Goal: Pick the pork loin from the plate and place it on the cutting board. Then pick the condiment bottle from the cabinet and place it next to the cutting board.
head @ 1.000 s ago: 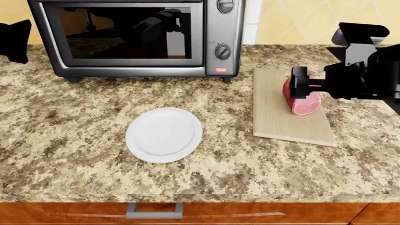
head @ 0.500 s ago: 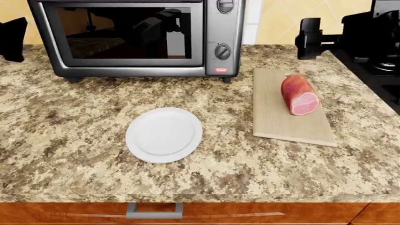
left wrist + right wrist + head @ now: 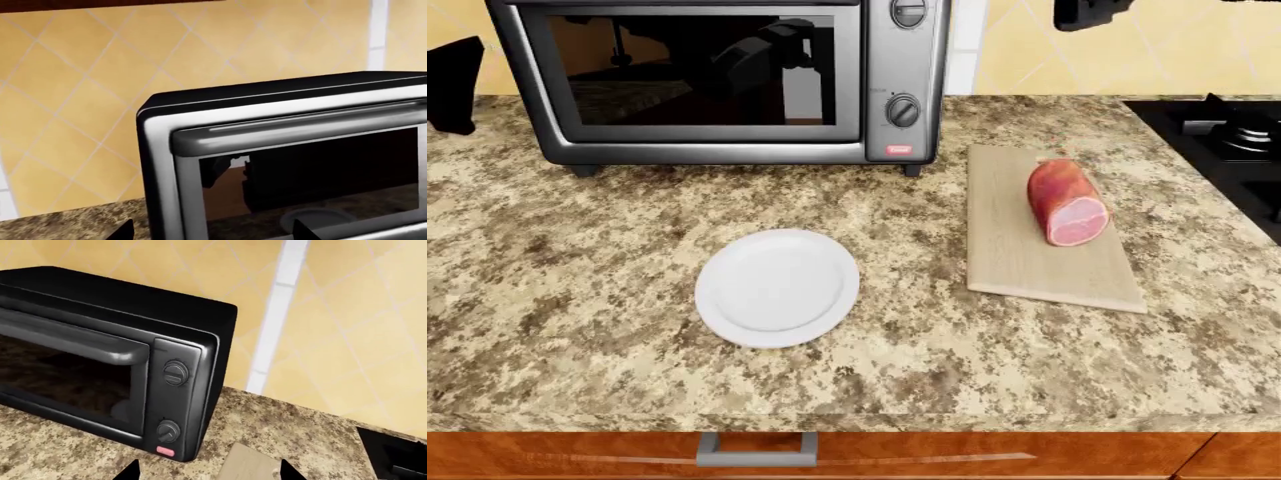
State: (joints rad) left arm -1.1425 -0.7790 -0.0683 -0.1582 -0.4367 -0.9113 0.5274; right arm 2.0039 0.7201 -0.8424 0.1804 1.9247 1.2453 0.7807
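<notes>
The pork loin [image 3: 1065, 202], pink-red with a paler cut face, lies on the tan cutting board [image 3: 1021, 255] at the right of the counter. The white plate [image 3: 777, 287] sits bare at the counter's middle. My right gripper [image 3: 210, 475] is open, high above the board's far corner [image 3: 248, 465], holding nothing; only a dark piece of that arm [image 3: 1088, 12] shows at the head view's top edge. My left gripper [image 3: 213, 235] is open and faces the toaster oven's left end. The condiment bottle and the cabinet are out of view.
A silver toaster oven [image 3: 714, 80] stands at the back of the granite counter, against a yellow tiled wall. A black stove [image 3: 1228, 140] borders the counter on the right. A drawer handle [image 3: 757, 450] sits below the front edge.
My right gripper has let go of the pork loin and risen up and back, nearly leaving the head view. The loin stays on the board. The left arm has not moved.
</notes>
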